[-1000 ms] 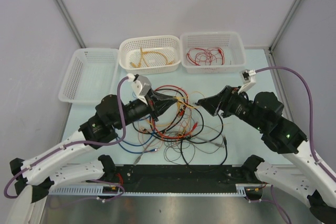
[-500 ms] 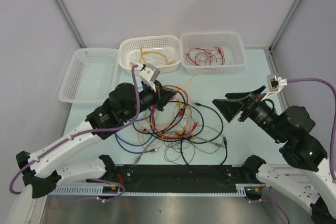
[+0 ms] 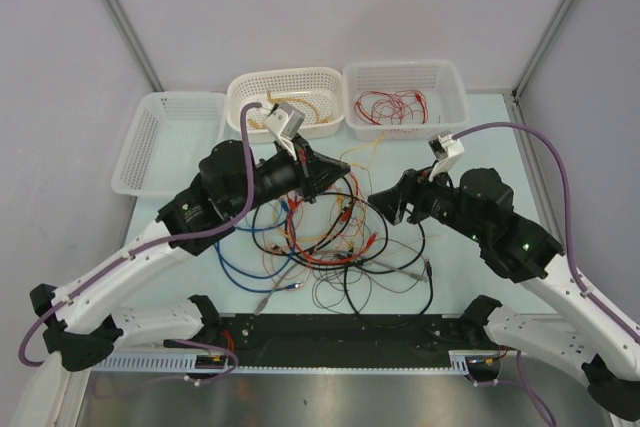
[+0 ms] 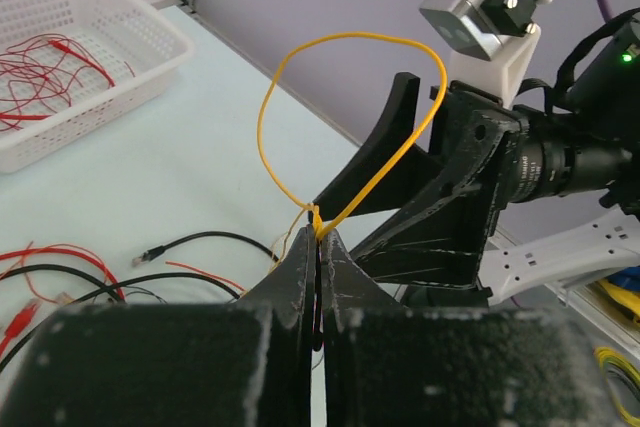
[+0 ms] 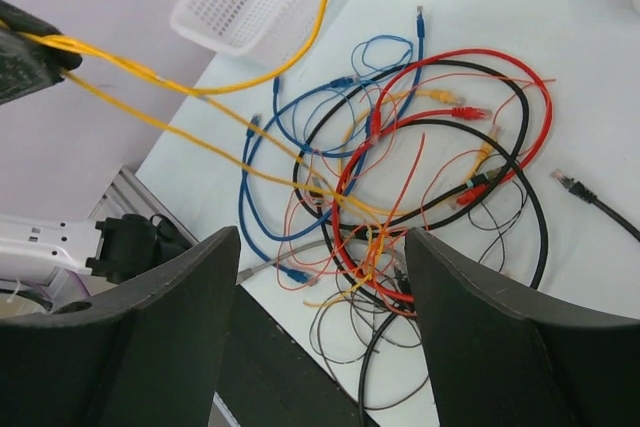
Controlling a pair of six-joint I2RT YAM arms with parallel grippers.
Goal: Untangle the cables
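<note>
The cables [image 3: 335, 237] lie in a tangled heap of red, blue, black, orange and grey loops at the table's middle, also seen in the right wrist view [image 5: 400, 167]. My left gripper [image 3: 335, 169] hangs above the heap's far side, shut on a thin yellow cable [image 4: 268, 97] that loops up beyond its tips [image 4: 320, 237]. That yellow cable [image 5: 150, 77] stretches taut from the heap up to the left gripper. My right gripper [image 3: 385, 202] faces the left one over the heap's right side, open [image 5: 320, 237] with nothing between its fingers.
Three white baskets stand along the back: an empty one [image 3: 170, 142] at left, a middle one [image 3: 285, 97] holding yellow cables, a right one [image 3: 405, 97] holding red wires. A black rail [image 3: 340, 332] runs along the near edge. A black plug end [image 5: 565, 182] lies apart at right.
The right arm swung out to the right, then came back in over the heap, its jaws somewhat narrower now. The left gripper moved right and up, drawing the yellow cable with it.
</note>
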